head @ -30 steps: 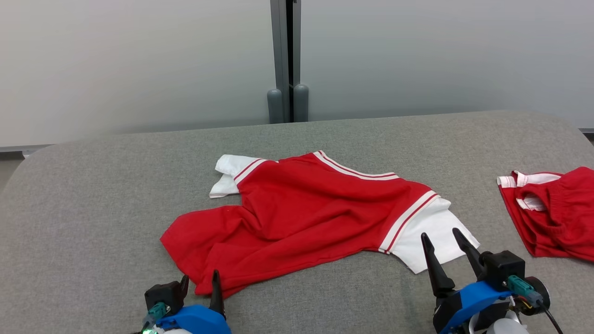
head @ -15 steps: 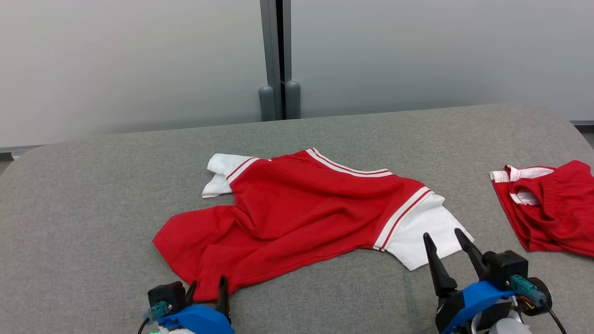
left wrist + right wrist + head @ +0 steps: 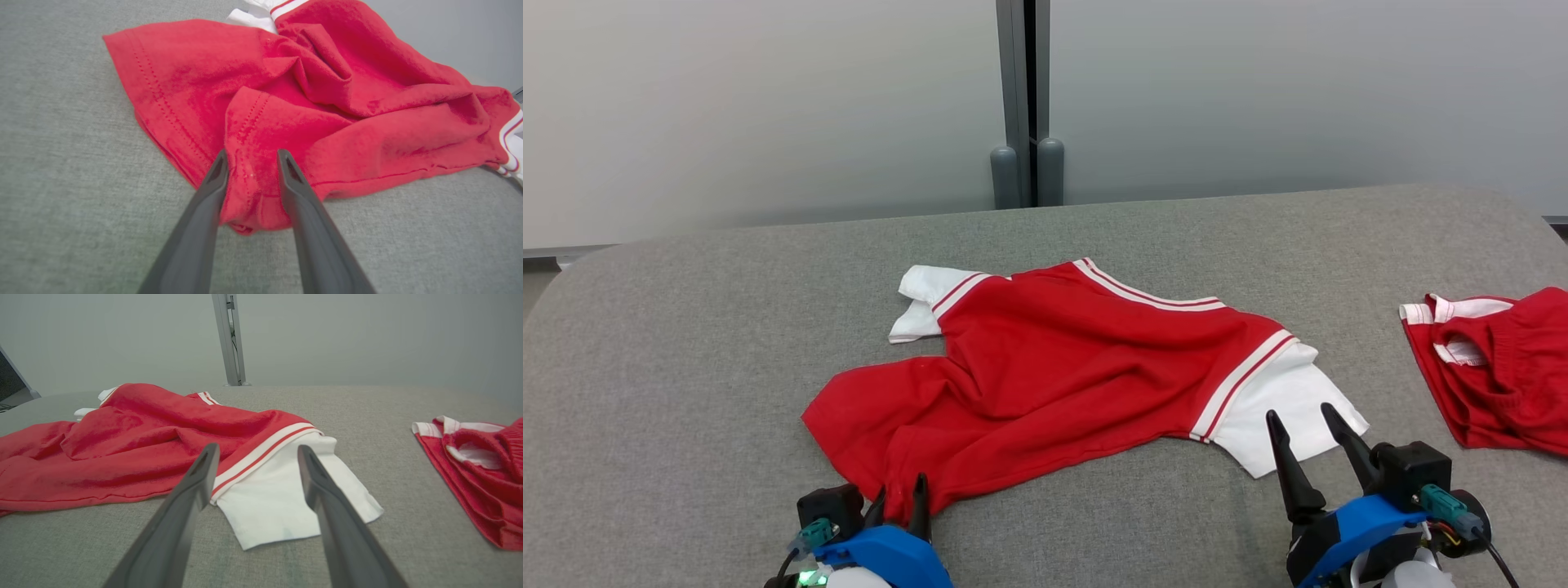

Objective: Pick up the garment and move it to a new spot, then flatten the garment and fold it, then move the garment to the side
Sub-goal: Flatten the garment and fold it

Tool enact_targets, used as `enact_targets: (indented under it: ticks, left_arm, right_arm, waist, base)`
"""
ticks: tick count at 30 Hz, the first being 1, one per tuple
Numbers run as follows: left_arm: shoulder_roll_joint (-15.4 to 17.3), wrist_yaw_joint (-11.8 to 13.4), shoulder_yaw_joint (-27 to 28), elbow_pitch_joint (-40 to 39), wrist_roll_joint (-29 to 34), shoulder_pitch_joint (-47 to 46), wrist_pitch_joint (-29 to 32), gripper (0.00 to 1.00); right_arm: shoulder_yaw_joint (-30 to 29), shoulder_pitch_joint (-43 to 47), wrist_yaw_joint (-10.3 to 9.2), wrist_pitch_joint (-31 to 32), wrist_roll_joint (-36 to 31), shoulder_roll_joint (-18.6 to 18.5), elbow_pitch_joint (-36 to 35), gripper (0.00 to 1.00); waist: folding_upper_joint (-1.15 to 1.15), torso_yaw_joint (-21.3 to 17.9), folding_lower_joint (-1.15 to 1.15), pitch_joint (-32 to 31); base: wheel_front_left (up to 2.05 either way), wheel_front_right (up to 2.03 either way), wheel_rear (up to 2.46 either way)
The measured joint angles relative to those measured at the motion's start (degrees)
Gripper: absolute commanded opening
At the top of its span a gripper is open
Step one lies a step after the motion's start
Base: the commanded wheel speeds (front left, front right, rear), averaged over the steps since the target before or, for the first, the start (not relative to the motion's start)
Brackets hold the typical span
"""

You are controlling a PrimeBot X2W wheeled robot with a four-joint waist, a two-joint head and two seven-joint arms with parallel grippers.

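Right, I'm looking at the shirt, which is lying rumpled in the middle of the grey table, red body spread wide, collar band pointing to 12 o'clock. One white sleeve is sitting at the shirt's 10 o'clock and the other sleeve is lying flat at its 4 o'clock, each joined to the red by a white-and-red striped band.

The left gripper is sitting at the shirt's 7 o'clock, right at the near hem. Its two fingers are straddling a bunched fold of that hem corner, and red cloth is filling the gap between them, touching both inner faces in the left wrist view. The fingers are standing part-way apart around the fold, and I cannot tell whether they are actually pinching it or merely bracketing it.

The right gripper is hovering at the shirt's 4 o'clock with its fingers spread wide and nothing between them. In the head view the tips are overlapping the near edge of the white sleeve; in the right wrist view they are framing that sleeve and its striped band, and I cannot tell whether they are touching the cloth.

A second red garment with white trim is lying crumpled at 3 o'clock, well apart from the shirt, running off the edge of my head view
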Motion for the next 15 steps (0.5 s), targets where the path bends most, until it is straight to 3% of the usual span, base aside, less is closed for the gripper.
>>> enact_targets:
  ticks: [6, 10, 11, 15]
  left_arm:
    - [0.0, 0.2, 0.0, -1.0, 0.1, 0.0, 0.0, 0.65]
    - [0.0, 0.2, 0.1, -1.6, 0.4, 0.0, 0.0, 0.57]
    - [0.0, 0.2, 0.1, -1.6, 0.6, 0.1, 0.0, 0.50]
    - [0.0, 0.2, 0.1, -1.5, 0.7, 0.5, 0.0, 0.46]
  right_arm:
    - [0.0, 0.0, 0.00, 0.0, 0.4, 0.1, 0.1, 1.00]
    - [-0.1, 0.0, 0.00, 0.0, 0.4, 0.1, 0.2, 1.00]
    - [-0.2, 0.0, 0.00, 0.0, 0.5, 0.1, 0.3, 1.00]
    - [-0.2, 0.1, 0.00, 0.0, 0.5, 0.1, 0.3, 1.00]
  waist:
    - [0.00, 0.2, 0.00, 0.2]
    - [0.00, 0.6, 0.00, 0.1]
    - [0.00, 0.7, 0.00, 0.1]
    - [0.00, 1.1, 0.00, 0.1]
  base:
    - [0.00, 0.00, 0.00]
    - [0.00, 0.00, 0.00]
    - [0.00, 0.00, 0.00]
    - [0.00, 0.00, 0.00]
